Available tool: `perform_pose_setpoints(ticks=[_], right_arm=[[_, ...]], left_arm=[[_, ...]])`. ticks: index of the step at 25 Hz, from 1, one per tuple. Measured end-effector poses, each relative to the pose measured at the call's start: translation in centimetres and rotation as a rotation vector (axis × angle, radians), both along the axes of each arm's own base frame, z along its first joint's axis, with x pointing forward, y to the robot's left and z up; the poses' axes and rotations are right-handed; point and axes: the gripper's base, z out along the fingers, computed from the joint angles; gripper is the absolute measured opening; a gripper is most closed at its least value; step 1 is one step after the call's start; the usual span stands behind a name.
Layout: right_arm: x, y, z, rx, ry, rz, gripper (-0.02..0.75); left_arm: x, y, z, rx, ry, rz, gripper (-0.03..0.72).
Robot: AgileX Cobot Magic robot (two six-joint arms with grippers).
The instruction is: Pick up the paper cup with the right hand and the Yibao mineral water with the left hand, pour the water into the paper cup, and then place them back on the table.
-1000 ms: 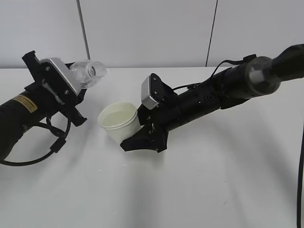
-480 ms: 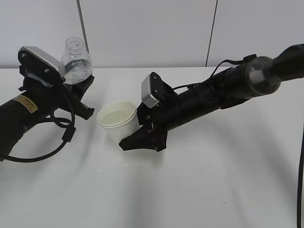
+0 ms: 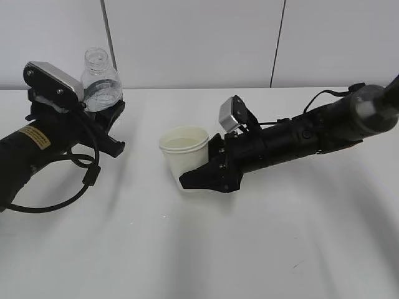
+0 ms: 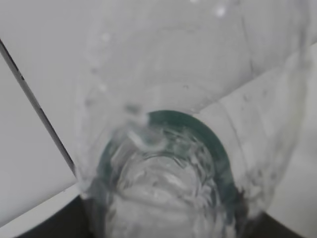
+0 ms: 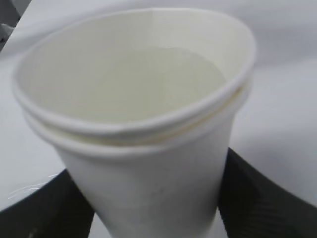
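While upright, paper cup (image 3: 184, 154) in right gripper (image 3: 201, 177), seemingly on table (image 3: 206, 249).

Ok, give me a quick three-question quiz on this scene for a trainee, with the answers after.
1. True or false: the Yibao mineral water is lying flat on the table.
2. Which holds the paper cup: A) the left hand, B) the right hand?
3. What shows inside the cup?

Key: 1. False, it stands upright in the left hand. 2. B. 3. Water, seen in the right wrist view.
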Motion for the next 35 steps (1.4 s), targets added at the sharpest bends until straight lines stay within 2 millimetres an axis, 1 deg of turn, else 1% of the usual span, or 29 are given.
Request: perform_pose_setpoints(ticks=[5,10,14,26,29,35], right_arm=[[0.4,-2.3,-0.4,0.027,-0.003,-0.092,0.537],[0.6,-2.5,-0.4,0.042,-0.064,-0.114,0.537],[1.0,-2.5,-0.1,0.062,-0.106,-0.143,0.537],[1.7,-3.0,-0.2,0.041,-0.126,-0.228,0.537],[1.4,-3.8,-0.9,0.050,-0.099,-0.270,0.536],[0.0,-5.4,-2.5,0.058,-0.089,-0.359,0.536]], left_arm=[[-0.2,-0.4,-0.4,-0.030,0.070,-0.044,0.321],[-0.6,-0.9,-0.6,-0.079,0.133,-0.109,0.321],[-1.0,-1.3,-1.1,-0.084,0.201,-0.159,0.321],[-2.1,-2.3,-1.8,-0.112,0.336,-0.297,0.321],[-2.3,-2.3,-1.9,-0.112,0.365,-0.311,0.321],[-2.8,-2.6,-2.2,-0.101,0.398,-0.366,0.321]])
